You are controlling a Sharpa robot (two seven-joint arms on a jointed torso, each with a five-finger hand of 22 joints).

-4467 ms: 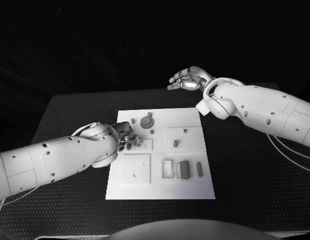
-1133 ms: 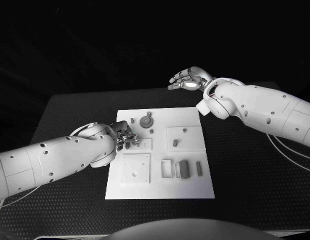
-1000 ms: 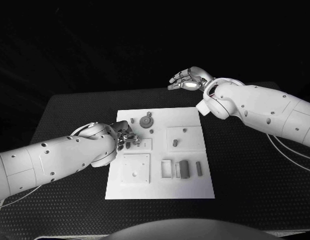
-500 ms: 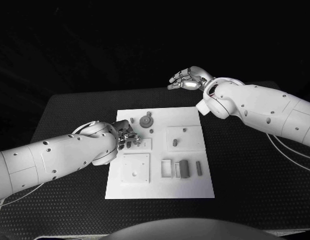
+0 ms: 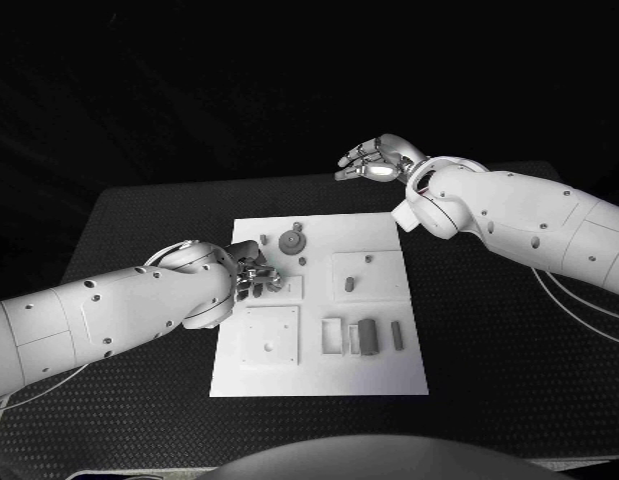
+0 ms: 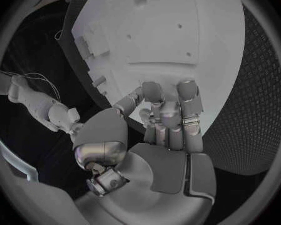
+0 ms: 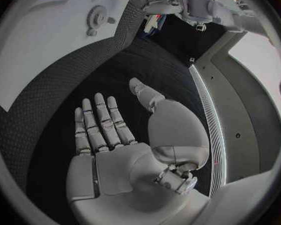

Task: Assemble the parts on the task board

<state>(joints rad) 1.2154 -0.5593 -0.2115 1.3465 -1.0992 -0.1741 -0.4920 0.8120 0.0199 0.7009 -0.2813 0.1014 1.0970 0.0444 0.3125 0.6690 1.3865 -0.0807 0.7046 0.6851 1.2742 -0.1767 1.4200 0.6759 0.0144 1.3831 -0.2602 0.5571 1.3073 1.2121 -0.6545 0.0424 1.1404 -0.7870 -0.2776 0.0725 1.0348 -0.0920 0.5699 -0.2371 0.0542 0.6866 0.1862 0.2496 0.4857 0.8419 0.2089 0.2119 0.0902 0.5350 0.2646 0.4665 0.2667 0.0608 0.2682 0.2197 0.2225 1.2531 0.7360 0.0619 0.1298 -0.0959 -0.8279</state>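
head view, near edge: task board (image 5: 381, 375), a white plate on the black table (image 5: 511, 380), lies lower centre of the frame; its near end is bare.
trays: right of centre on the board, two shallow white trays lie beside two grey parts (image 5: 368, 335); a white block sits just beside them.
square plates: a raised square plate (image 5: 272, 335) lower left of the board has a round hole; a second plate (image 5: 370, 275) at centre right carries a small grey piece.
left hand: left hand (image 5: 249, 272) sits over the board's left edge, mid-frame, fingers curled close together over the plate; whether a part is pinched in them cannot be told. left wrist view shows the fingers (image 6: 170, 116) drawn in above the white surface.
change: against the picture from a few seconds ago, the left hand has stayed in place, near the gear; nothing on the board has moved. likely a fitting step in hand, not yet finished.
gear: a grey gear (image 5: 295, 243) stands at the board's far left, a small peg just beside it.
right hand: upper right of centre, right hand (image 5: 373, 159) hangs beyond the board, unmoved, holding nothing, fingers (image 7: 98, 121) apart.
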